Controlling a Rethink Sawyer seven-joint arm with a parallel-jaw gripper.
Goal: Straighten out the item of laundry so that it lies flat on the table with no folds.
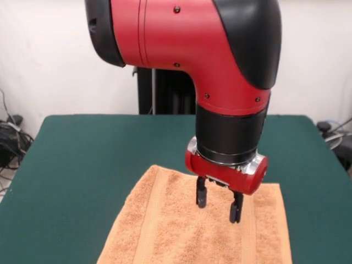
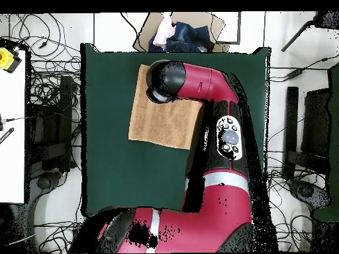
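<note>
The orange-tan terry towel (image 1: 203, 231) lies spread on the dark green table (image 1: 82, 165) near its front edge, with flat woven bands running along its left and right sides. It looks flat, with no fold showing; its near end runs off the picture's bottom. My gripper (image 1: 219, 207) hangs open and empty well above the towel's middle, its two black fingers (image 1: 201, 197) apart. In the overhead view the towel (image 2: 159, 122) lies toward the table's (image 2: 119, 178) far side, and the arm's head covers its upper right part and hides the gripper.
The red and black arm (image 2: 212, 132) reaches across the table's right half in the overhead view. A cardboard box with dark and purple cloth (image 2: 182, 33) sits beyond the far table edge. Cables and equipment (image 1: 11, 137) lie off the table's sides.
</note>
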